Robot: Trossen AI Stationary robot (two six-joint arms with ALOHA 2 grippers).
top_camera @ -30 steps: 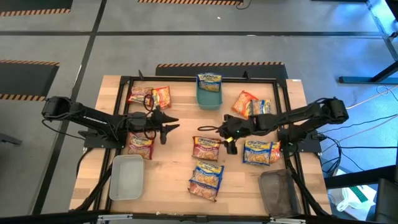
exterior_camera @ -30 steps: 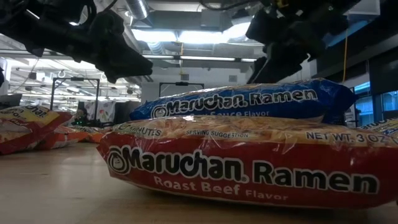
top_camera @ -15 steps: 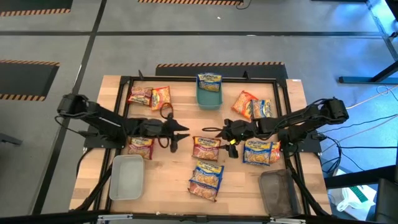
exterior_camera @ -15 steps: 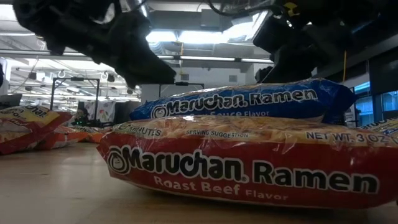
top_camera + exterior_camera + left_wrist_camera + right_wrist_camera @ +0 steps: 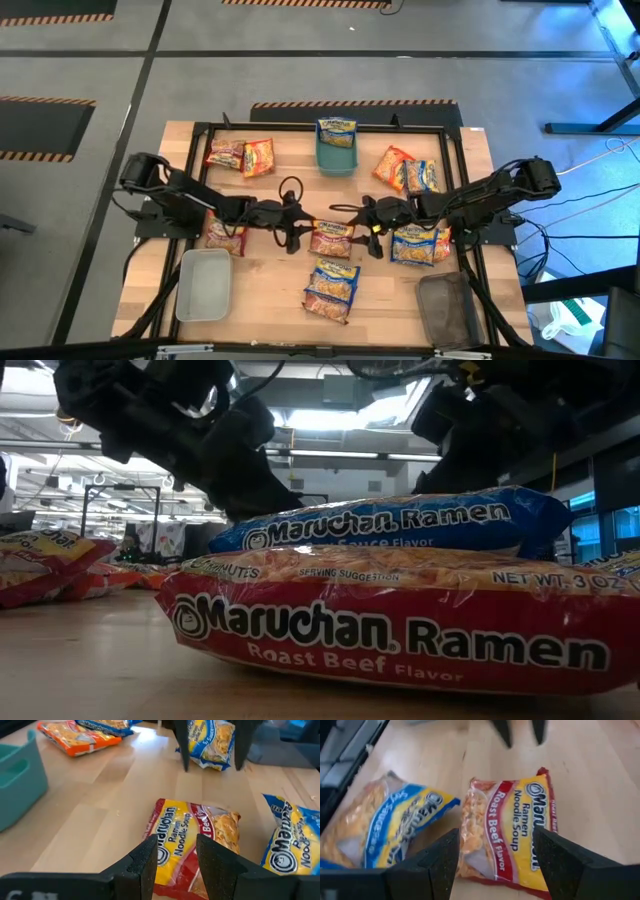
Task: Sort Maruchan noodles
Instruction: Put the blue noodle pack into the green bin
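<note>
- The left hand (image 5: pixel 296 226) is seen just beside the left edge of the red roast beef packet (image 5: pixel 331 238) at mid-bench; its fingers (image 5: pixel 150 860) are parted with nothing between them.
- The roast beef packet lies flat on the bench (image 5: pixel 270 280), and both hands are pointed at it from opposite sides. A collision of the two hands is judged the main risk if both are closed in on it together.
- The packet could be pushed along the wood rather than lifted, since thin crinkly film gives little for the fingers to catch.
- Just in front of it, a blue packet (image 5: pixel 337 271) rests on another red packet (image 5: pixel 327 301); either could be nudged if the roast beef packet is shoved that way.
- The right hand (image 5: pixel 362 228) is held at the packet's right edge, fingers (image 5: pixel 432 865) spread wide and empty.
</note>
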